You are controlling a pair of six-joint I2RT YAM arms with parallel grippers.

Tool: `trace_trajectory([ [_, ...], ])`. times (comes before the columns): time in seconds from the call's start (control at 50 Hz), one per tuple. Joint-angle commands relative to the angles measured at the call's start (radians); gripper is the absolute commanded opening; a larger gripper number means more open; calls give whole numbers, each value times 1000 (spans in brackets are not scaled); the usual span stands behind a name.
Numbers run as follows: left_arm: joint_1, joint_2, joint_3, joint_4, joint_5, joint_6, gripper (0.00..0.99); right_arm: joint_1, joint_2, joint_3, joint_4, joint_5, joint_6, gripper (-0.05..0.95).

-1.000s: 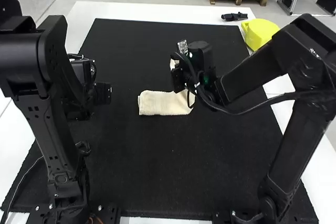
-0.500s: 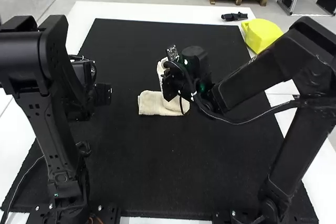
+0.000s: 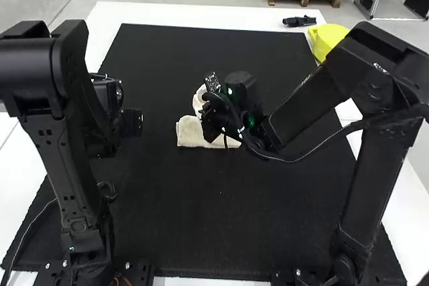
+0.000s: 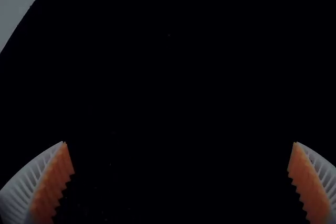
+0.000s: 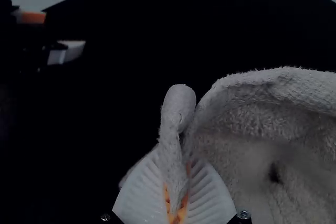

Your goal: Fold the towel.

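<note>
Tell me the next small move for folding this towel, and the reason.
Probably the right gripper should ease its pinched bit of towel down onto the part lying on the mat: its fingers are shut on that bit, and the cloth beside them curves up in a loop rather than lying flat.

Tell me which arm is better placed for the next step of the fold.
Right, most likely: the right gripper has a pinched part of the towel between its jaws. The left gripper hangs over the mat, jaws apart, away from the towel.
</note>
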Motion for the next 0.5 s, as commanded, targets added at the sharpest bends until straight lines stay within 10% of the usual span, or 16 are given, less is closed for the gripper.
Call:
trace_trajectory([
  [0.0,2,6,-18,24,8,9,957,12,6,41,18,-43,-9,-16],
  [0.48,-61,9,0,88,-4,-13,957,-36,130,126,50,-120,-13,-16],
])
